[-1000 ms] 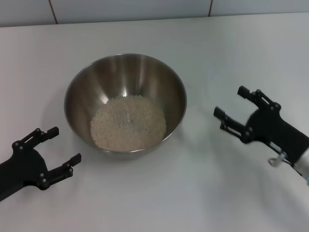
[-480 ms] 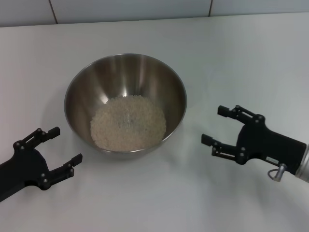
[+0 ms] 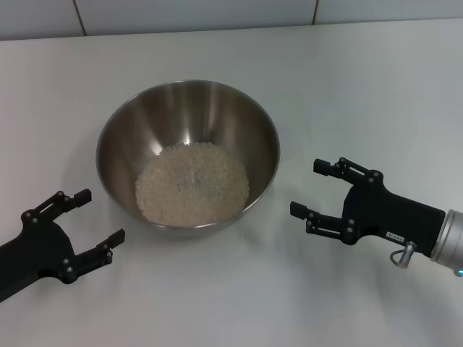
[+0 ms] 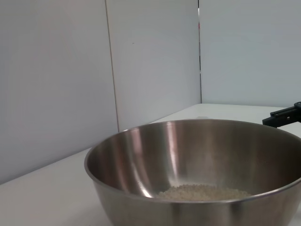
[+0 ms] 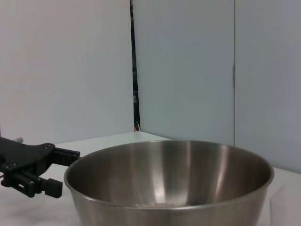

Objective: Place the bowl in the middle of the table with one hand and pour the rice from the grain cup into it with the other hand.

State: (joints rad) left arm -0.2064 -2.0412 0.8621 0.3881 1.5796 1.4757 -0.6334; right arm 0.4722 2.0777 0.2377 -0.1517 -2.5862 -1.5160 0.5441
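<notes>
With the off-white rice [image 3: 192, 182] already heaped in the wide stainless-steel bowl [image 3: 123, 137] mid-worktop [image 3: 376, 79], keep both black grippers, left [image 3: 81, 231] and right [image 3: 315, 189], jaws spread and empty, clear of its rim.

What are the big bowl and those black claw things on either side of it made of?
The bowl looks like stainless steel: silvery, brushed inside, with soft reflections. The left pincer and right pincer, both open beside it, look like matte black plastic or coated metal; which, I cannot tell. The right wrist looks like bare silver metal.
</notes>
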